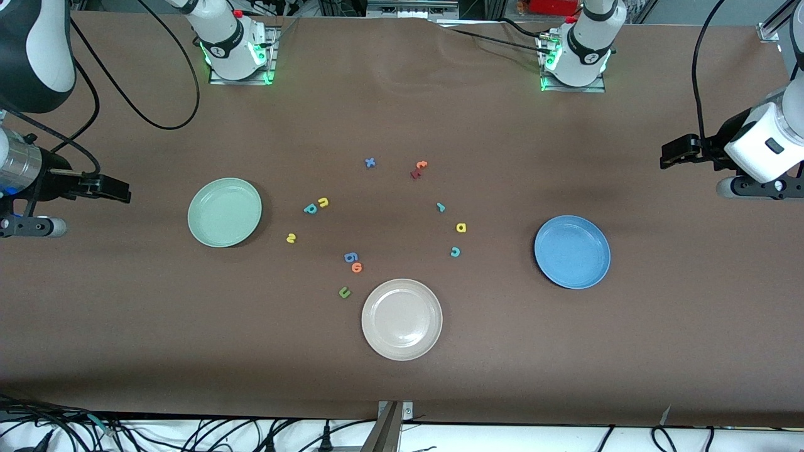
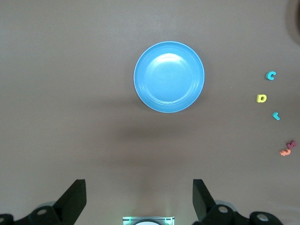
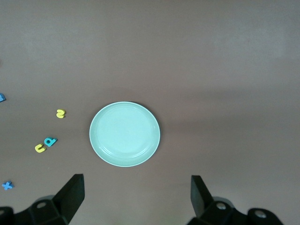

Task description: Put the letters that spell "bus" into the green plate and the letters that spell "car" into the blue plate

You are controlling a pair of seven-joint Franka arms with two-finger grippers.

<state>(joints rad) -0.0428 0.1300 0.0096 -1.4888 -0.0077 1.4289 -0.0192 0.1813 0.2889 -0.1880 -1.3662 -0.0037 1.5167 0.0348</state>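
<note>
Brown cloth covers the whole table, and nothing on it is in my grasp: my left gripper [image 2: 136, 199] hangs high over the left arm's end with both fingers spread wide and nothing between them, and my right gripper [image 3: 136, 199] hangs the same way, released and bare, over the right arm's end. Both arms wait. Below my left fingers lies the blue plate [image 1: 572, 252], bare inside, and past it toward the table's middle sit the teal c [image 1: 455, 252], the yellow a [image 1: 461, 228] and the teal r [image 1: 441, 206], loosely in a row, each apart from the others. I judge they sit on my left side's reach so that this arm can carry them the short way to the blue plate. Below my right fingers lies the green plate [image 1: 225, 212], also bare, and past it toward the middle the yellow s [image 1: 291, 238] lies alone, while the yellow u [image 1: 323, 201] and the teal b [image 1: 310, 208] touch each other. That pair will need a careful pinch, I think, to lift one without dragging its neighbour. The white plate [image 1: 402, 319], the dark green u [image 1: 344, 292], the orange o [image 1: 357, 267] and the blue piece [image 1: 350, 257] beside it are not mine to move.
</note>
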